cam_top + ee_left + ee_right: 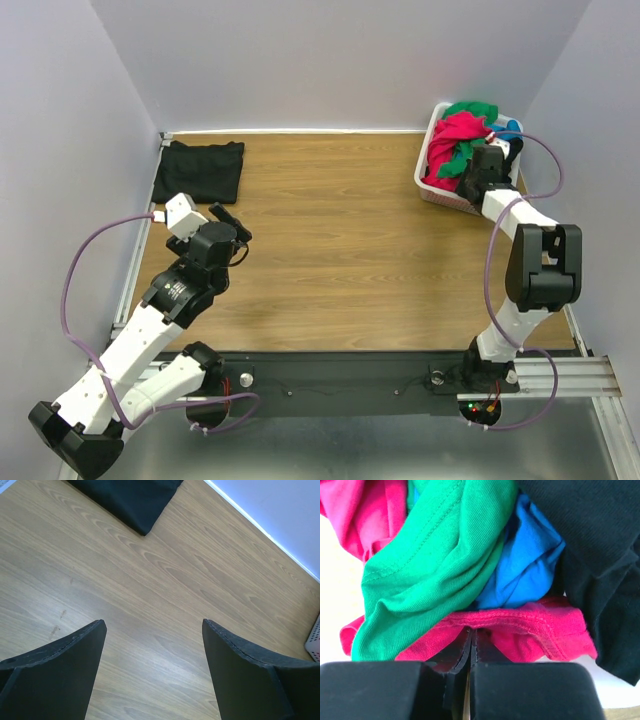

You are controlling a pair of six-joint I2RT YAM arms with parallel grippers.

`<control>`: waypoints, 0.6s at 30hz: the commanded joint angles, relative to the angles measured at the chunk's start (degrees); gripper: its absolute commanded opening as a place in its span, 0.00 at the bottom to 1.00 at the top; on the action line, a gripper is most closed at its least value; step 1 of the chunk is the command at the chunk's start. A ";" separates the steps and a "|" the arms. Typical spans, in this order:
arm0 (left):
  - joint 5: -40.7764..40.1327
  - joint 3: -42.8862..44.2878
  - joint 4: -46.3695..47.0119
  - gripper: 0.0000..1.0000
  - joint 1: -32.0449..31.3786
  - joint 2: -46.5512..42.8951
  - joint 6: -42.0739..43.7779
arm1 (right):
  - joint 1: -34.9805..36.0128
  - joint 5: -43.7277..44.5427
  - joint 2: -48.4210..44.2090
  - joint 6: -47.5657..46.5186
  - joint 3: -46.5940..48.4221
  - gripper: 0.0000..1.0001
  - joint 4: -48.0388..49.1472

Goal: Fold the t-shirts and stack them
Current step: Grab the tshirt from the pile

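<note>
A folded black t-shirt lies flat at the table's far left corner; its corner shows in the left wrist view. My left gripper is open and empty above bare wood, a little in front of that shirt. My right gripper reaches into the basket, its jaws pressed together on the hem of the pinkish-red t-shirt. Green, blue and black shirts are bunched right behind it. The red shirt and the green one top the pile.
The white plastic laundry basket stands at the far right corner against the wall; its edge shows in the left wrist view. Grey walls close the table on three sides. A metal rail runs along the left edge.
</note>
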 commanded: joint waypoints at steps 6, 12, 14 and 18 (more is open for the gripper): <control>-2.85 1.16 -0.66 0.89 -0.06 -1.05 -1.33 | -0.68 -1.00 -15.47 -0.12 -1.67 0.00 10.33; -2.93 1.43 -0.48 0.89 -0.06 -2.02 -1.33 | -0.68 -0.29 -28.58 -0.30 0.17 0.00 11.39; -2.93 1.78 -0.66 0.89 -0.06 -2.11 -1.33 | -0.68 -2.46 -31.13 -0.38 1.49 0.00 11.48; -2.23 2.39 -0.48 0.89 -0.06 -2.55 -1.16 | -0.68 -9.06 -34.74 1.37 6.93 0.00 11.30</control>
